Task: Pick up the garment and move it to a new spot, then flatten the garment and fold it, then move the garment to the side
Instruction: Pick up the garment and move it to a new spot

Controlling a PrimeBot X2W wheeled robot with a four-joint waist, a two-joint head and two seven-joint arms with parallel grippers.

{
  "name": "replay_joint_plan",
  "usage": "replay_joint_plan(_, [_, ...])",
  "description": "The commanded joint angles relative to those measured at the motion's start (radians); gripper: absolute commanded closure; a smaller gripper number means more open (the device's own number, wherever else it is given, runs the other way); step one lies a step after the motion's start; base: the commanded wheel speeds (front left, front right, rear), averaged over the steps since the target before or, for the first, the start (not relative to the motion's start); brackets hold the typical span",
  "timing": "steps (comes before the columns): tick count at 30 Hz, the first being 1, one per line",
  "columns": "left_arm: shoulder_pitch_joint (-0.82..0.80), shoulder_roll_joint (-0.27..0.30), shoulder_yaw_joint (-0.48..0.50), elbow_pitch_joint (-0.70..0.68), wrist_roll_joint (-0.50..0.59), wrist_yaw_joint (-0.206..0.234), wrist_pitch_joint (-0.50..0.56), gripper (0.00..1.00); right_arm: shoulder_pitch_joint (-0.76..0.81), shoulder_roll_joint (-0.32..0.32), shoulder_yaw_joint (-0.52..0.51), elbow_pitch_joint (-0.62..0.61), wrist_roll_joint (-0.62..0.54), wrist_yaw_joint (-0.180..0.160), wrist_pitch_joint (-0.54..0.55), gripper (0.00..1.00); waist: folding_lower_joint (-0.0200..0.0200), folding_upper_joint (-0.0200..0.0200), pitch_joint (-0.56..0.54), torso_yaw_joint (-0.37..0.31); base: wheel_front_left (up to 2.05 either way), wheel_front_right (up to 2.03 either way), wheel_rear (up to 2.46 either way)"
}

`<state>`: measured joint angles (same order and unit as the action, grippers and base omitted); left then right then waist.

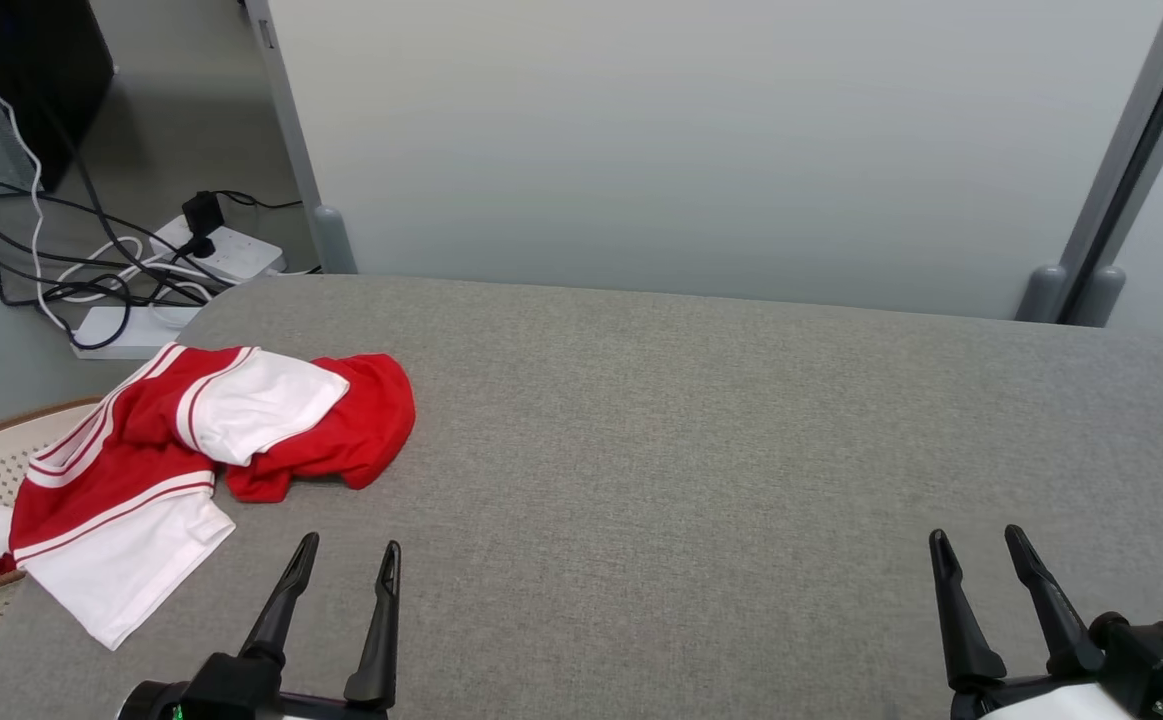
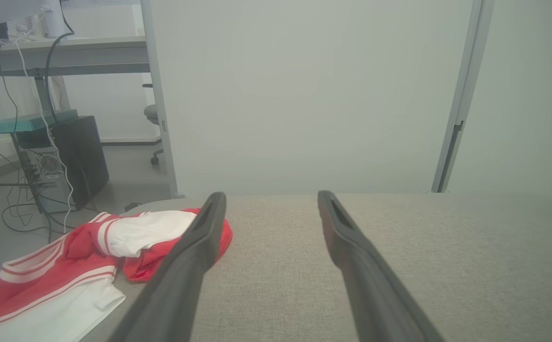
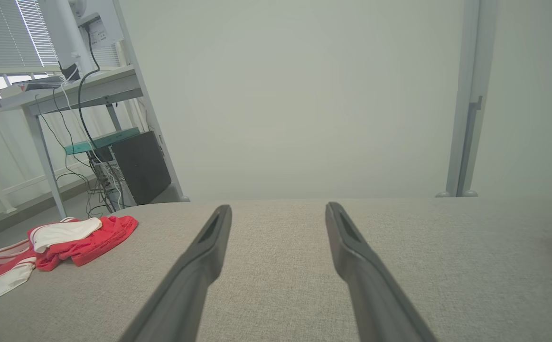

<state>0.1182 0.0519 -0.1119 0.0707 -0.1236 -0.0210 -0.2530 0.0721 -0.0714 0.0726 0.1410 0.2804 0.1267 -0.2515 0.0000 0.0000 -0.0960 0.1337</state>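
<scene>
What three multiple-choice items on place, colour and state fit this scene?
1. Where on the grey fabric table does the crumpled cloth garment lie? A its left end; B its middle; C its right end.
2. Its colours? A blue and white; B red and white; C all black.
3. The left gripper and right gripper are: A both open, empty; B both shut; C holding the garment.
Answers: 1 A, it lies at the left edge; 2 B, red cloth, white panels; 3 A, fingers apart, nothing between.

Red garment [image 1: 181, 450] with white stripes and panels, grey table [image 1: 691, 450]
</scene>
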Motion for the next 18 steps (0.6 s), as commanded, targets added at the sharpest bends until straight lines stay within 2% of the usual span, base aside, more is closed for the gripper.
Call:
replay_joint_plan(1, [-0.052, 0.000, 0.038, -0.034, 0.007, 0.001, -0.009, 0.00, -0.030, -0.014, 0.027, -0.026, 0.008, 0.004, -0.010, 0.00, 0.0000, 0.0000, 0.003, 0.023, 0.00, 0.00, 0.00])
replay_joint_plan(18, [-0.057, -0.001, 0.053, -0.050, 0.014, 0.010, -0.009, 0.00, -0.039, -0.026, 0.074, -0.050, 0.022, 0.004, -0.010, 0.00, 0.0000, 0.0000, 0.011, 0.185, 0.00, 0.00, 0.00])
